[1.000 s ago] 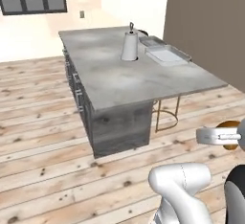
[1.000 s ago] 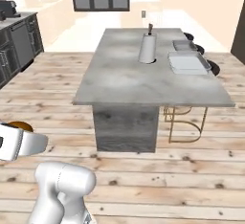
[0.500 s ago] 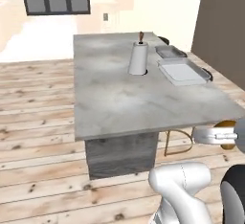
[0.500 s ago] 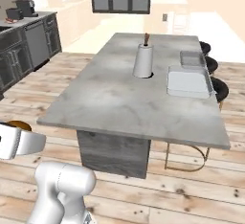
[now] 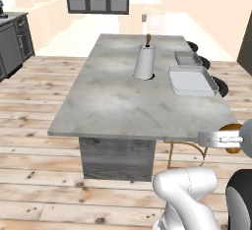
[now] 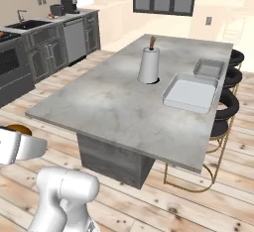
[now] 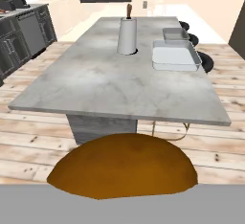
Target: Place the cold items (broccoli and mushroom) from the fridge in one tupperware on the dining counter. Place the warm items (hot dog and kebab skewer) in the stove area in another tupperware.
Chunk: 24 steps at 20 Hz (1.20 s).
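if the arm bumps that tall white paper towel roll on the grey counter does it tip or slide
The tall white paper towel roll would probably tip rather than slide: it stands upright and looks taller than it is wide. It likely is light, so a small nudge may move it. If it falls it could roll across the bare grey counter, perhaps toward the larger white tupperware tray.

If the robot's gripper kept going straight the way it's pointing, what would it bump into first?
Probably the near edge of the grey dining counter, straight ahead in the hand view. The gripper is shut on a brown item, likely the mushroom, which would touch first. Depth is hard to judge.
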Tool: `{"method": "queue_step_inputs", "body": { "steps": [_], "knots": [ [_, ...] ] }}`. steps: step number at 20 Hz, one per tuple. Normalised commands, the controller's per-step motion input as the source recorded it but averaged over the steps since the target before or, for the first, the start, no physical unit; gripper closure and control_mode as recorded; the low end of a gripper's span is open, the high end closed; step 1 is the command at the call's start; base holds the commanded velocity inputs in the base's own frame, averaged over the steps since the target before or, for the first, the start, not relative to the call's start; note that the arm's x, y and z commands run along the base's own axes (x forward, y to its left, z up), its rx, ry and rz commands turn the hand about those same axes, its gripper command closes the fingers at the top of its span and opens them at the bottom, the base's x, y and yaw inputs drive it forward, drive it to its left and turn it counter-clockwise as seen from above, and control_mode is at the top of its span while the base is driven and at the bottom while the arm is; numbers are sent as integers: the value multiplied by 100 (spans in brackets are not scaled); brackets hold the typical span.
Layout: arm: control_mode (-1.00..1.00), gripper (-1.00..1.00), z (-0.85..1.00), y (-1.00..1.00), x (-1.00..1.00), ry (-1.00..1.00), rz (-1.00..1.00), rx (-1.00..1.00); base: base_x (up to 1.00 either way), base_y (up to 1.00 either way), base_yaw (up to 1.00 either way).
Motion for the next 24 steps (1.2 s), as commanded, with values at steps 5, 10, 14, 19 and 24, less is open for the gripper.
{"method": "queue_step_inputs", "body": {
  "steps": [5, 10, 14, 19, 24],
  "knots": [
    [100, 100, 0, 0, 0, 0, 0, 0, 0, -100, 29],
    [100, 100, 0, 0, 0, 0, 0, 0, 1, -100, 24],
    [100, 100, 0, 0, 0, 0, 0, 0, 17, -100, 22],
    [100, 100, 0, 0, 0, 0, 0, 0, 27, -100, 25],
    [100, 100, 0, 0, 0, 0, 0, 0, 34, -92, 36]
  ]
}}
